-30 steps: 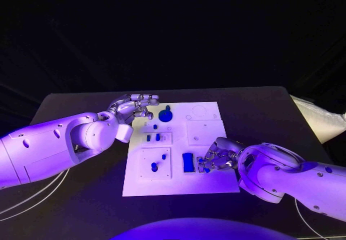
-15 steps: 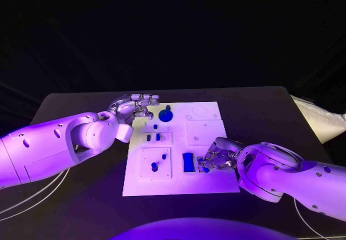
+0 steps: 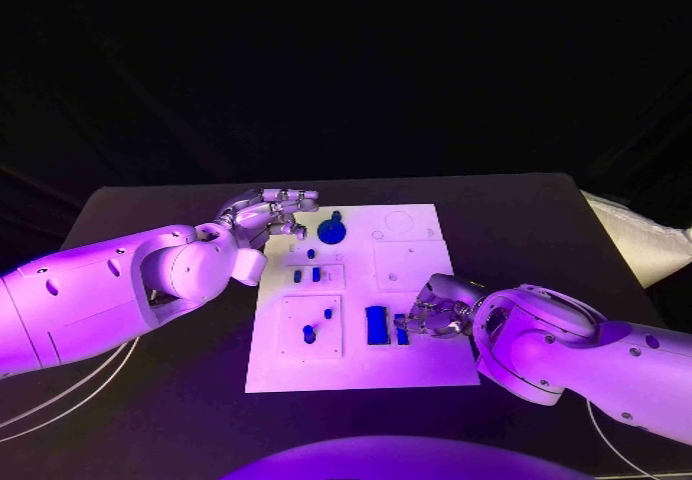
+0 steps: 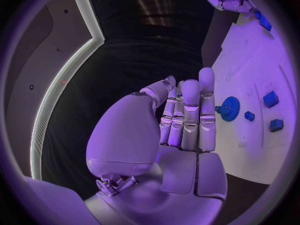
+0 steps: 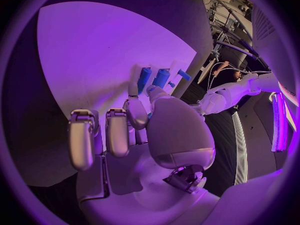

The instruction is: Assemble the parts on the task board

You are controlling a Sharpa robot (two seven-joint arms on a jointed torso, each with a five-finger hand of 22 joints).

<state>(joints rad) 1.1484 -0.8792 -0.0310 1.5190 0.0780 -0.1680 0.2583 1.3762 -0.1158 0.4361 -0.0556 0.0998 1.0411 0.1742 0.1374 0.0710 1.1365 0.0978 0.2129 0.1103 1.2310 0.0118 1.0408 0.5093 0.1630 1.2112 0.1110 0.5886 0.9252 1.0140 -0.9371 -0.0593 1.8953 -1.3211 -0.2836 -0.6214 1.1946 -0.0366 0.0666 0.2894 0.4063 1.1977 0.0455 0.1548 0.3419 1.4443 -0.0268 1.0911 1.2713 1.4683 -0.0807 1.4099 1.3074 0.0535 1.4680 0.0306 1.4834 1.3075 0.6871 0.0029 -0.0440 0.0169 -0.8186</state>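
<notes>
The white task board [image 3: 411, 365] lies in the middle of the black table. My left hand [image 3: 271, 212] hovers at its far left corner with its fingers [image 4: 189, 116] straight and nothing in it, beside a blue gear [image 3: 332, 232] [image 4: 229, 108]. My right hand [image 3: 434, 309] sits at the board's near right side. Its thumb and a finger [image 5: 134, 85] hold nothing, near a small blue part [image 3: 401, 329] [image 5: 144, 79] next to a longer blue block [image 3: 376, 325] [image 5: 161, 78]. The other fingers curl in.
Small blue parts [image 3: 306, 274] stand in the board's middle left panel, and others [image 3: 310, 333] in the near left panel. A white bundle [image 3: 646, 245] lies off the table's right edge. Black table [image 3: 159, 210] surrounds the board.
The small blue part at my right hand has shifted a little toward the longer block. My left hand has not moved.
</notes>
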